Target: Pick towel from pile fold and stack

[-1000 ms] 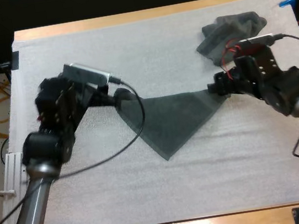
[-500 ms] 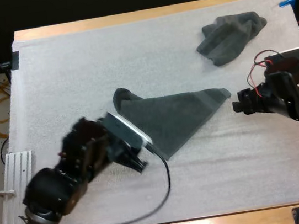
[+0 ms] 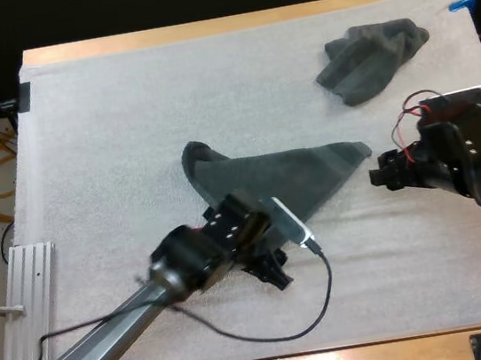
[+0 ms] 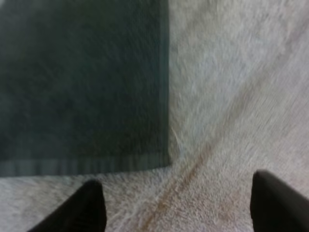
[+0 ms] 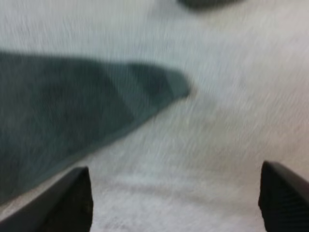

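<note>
Where the left arm slants up from the near corner, the left tool [image 3: 276, 275] hangs with fingers spread apart, gripping nothing, over the white mat [image 3: 108, 127] just off the near corner of the flattened towel [image 3: 286, 182]. The right tool [image 3: 381, 174], likewise released, hangs high beside that towel's right tip. Farther back lies a crumpled towel [image 3: 371, 59], well apart.

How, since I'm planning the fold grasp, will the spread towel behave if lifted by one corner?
Probably floppy: the spread towel lies flat with one end curled up, and the crumpled towel holds soft folds. It looks thin, so it is likely light; a lifted corner should drape and trail. It may cling to the fuzzy mat rather than slide.
</note>
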`<state>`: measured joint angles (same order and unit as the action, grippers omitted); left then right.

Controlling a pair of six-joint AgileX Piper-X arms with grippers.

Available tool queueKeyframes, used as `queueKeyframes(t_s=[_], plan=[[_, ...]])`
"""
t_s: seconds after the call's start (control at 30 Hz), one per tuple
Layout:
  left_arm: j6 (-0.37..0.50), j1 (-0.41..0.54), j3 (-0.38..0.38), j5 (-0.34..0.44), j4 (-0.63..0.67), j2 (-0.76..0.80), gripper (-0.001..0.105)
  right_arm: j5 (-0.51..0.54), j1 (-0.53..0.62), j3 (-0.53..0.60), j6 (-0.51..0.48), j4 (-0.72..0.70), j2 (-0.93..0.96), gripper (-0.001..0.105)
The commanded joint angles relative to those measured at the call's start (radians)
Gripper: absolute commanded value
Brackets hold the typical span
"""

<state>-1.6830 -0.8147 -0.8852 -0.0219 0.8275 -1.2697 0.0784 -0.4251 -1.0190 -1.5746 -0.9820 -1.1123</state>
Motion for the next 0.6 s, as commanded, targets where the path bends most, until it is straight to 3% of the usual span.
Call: queueKeyframes(t_s=[0.0,0.23,0.57], plan=[[-0.011,-0.005,-0.004,0.004,-0.020,-0.039,0.060,-0.042,0.021,0.005,0.017,0.019,-0.020,0.068],[-0.011,-0.002,-0.024,0.015,-0.072,-0.218,0.060,-0.192,0.157,0.009,0.030,0.062,-0.117,0.068],[-0.011,-0.002,-0.118,0.072,-0.014,-0.406,0.059,-0.218,0.213,0.009,0.023,0.065,-0.133,0.068]])
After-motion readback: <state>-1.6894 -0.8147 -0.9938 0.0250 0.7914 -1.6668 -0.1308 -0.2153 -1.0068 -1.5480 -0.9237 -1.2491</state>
